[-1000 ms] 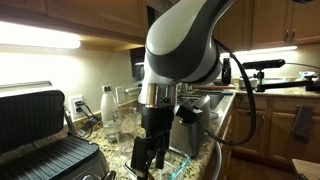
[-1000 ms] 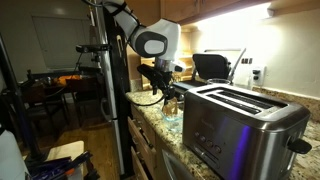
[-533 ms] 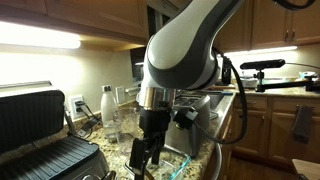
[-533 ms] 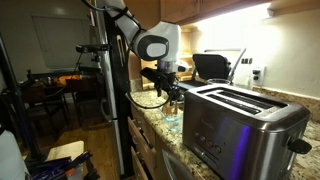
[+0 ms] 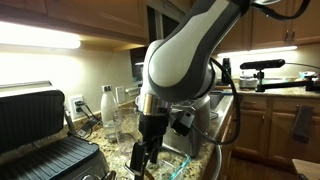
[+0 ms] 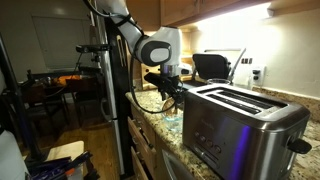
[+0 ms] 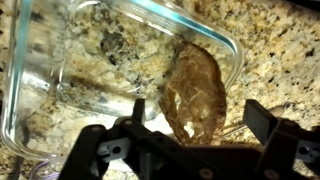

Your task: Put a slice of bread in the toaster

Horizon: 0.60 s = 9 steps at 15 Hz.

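Observation:
In the wrist view the slice of bread [image 7: 196,88], tan with a browner edge, lies in a clear glass container [image 7: 40,60] on the speckled granite counter. My gripper [image 7: 200,120] is open just above it, one finger on each side of the slice's near end. In both exterior views the gripper [image 5: 147,157] [image 6: 172,98] points down into the container [image 5: 181,160]. The shiny steel toaster [image 6: 240,125] with its two top slots stands close beside the gripper. In an exterior view most of the toaster is hidden behind the arm.
A black ribbed contact grill [image 5: 45,135] stands open on the counter and also shows further back [image 6: 210,66]. A white-capped bottle [image 5: 110,112] stands by the wall. The counter's front edge [image 6: 150,135] drops off to wooden cabinets.
The arm has leaned forward and the gripper has sunk a little toward the glass container. The jaws stay open and the bread has not moved.

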Each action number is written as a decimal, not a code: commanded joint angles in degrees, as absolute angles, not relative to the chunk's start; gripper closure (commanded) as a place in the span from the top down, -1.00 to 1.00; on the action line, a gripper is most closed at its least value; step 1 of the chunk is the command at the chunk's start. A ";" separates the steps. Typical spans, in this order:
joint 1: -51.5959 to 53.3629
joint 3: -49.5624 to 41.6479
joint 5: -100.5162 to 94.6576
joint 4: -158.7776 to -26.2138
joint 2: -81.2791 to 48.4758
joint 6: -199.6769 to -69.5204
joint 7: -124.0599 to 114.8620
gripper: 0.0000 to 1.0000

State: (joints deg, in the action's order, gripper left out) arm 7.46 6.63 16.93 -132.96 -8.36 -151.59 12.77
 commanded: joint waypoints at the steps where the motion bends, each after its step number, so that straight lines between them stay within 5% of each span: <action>1: 6.73 7.15 14.11 -132.42 -9.28 -153.40 10.42 1.00; 3: 6.69 7.15 13.45 -132.10 -9.53 -153.55 10.05 0.99; 4: 6.66 7.16 13.21 -131.93 -9.67 -153.69 10.00 0.49; 5: 6.63 7.16 13.01 -131.75 -9.82 -153.71 9.95 0.49; 9: 6.54 7.12 12.44 -131.28 -10.23 -153.68 9.66 -0.01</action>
State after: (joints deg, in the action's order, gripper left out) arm 7.30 6.63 14.26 -131.55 -9.74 -152.48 11.76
